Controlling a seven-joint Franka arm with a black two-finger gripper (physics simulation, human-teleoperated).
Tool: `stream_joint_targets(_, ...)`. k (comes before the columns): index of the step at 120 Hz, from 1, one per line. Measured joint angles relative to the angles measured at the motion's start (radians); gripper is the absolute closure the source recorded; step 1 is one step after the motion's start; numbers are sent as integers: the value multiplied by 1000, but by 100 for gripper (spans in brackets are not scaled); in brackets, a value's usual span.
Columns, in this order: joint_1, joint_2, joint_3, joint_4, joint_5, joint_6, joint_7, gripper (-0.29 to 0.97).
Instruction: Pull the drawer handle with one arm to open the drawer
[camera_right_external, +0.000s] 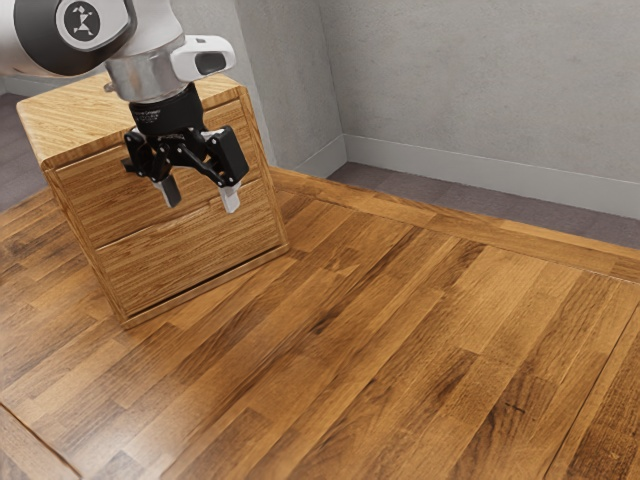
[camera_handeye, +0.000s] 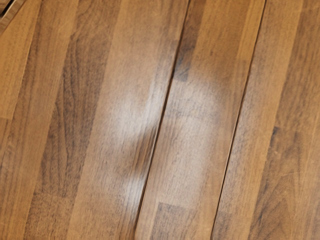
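Note:
A wooden cabinet (camera_right_external: 150, 200) stands at the exterior view's upper left, with two drawer fronts facing the table's middle. The upper drawer front (camera_right_external: 110, 195) and the lower drawer front (camera_right_external: 190, 255) both sit flush with the cabinet's frame. No handle can be made out on either front. My gripper (camera_right_external: 200, 196) hangs in front of the upper drawer front, pointing down, its two fingers (camera_right_external: 230, 199) spread apart with nothing between them. The wrist view looks down on the wooden table planks (camera_handeye: 165, 130) under my hand.
The wooden table (camera_right_external: 400, 340) stretches to the exterior view's right and front. A grey wall with a skirting board (camera_right_external: 480, 165) runs behind the table. A corner of the cabinet's base (camera_handeye: 7, 12) shows in the wrist view.

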Motion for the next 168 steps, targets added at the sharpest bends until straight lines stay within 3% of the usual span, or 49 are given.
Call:
stream_joint_targets(23, 8, 5, 5, 2, -23, -1, -9, 0)
stream_joint_targets(31, 15, -27, 0, 109, -27, -24, -12, 0)
stream_joint_targets(45, 26, -85, -7, 209, -118, -182, -27, 0)
stream_joint_targets(58, 143, -141, -139, 196, -138, -288, -63, 0)
stream_joint_targets(65, 100, -146, -207, 205, -109, -307, -61, 0)
stream_joint_targets(79, -95, -158, -218, 202, 53, -265, 50, 1)
stream_joint_targets(85, -105, -155, -199, 194, 113, -221, 124, 1)
stream_joint_targets(96, -82, -135, -76, 129, 172, -115, 274, 2)
stream_joint_targets(106, 14, -135, 10, 43, 153, 6, 423, 1)
stream_joint_targets(123, 157, -128, 30, -7, 113, 136, 670, 1)
stream_joint_targets(145, 119, -70, 25, -23, 93, 230, 920, 0)
stream_joint_targets(168, -71, -79, 75, -27, 87, 283, 1065, 0)
